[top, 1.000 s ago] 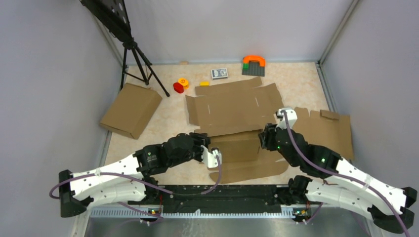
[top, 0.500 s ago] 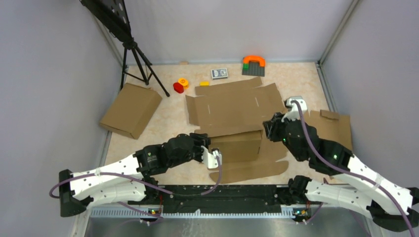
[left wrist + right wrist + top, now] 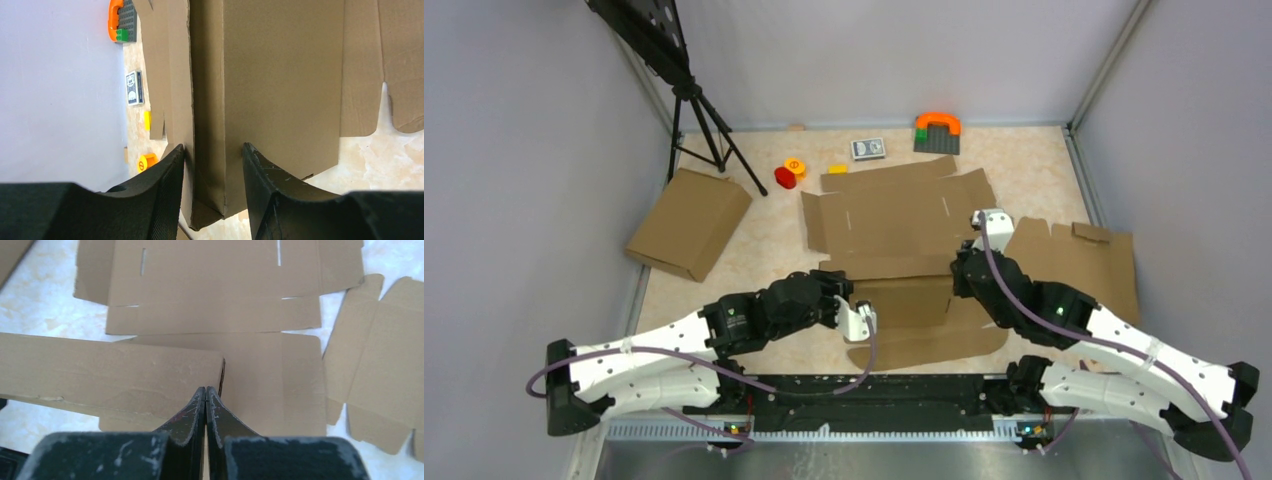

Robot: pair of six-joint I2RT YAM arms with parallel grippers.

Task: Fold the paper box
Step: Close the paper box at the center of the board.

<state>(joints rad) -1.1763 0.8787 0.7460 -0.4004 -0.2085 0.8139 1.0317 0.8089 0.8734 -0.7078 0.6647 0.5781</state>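
Overhead looks down; both wrists close on paper box (image 3: 894, 215).

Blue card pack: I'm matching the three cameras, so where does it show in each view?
Top external: blue card pack at far centre, just left of the orange-topped block.
Left wrist: the pack sits at left, below that block.
Right wrist: not in it.
Shared landmark: the paper box, visible in all three views.

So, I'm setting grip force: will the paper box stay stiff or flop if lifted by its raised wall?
The paper box looks like thin corrugated sheet, so probably light. Its creases and slits suggest flaps would droop, panels staying stiff.
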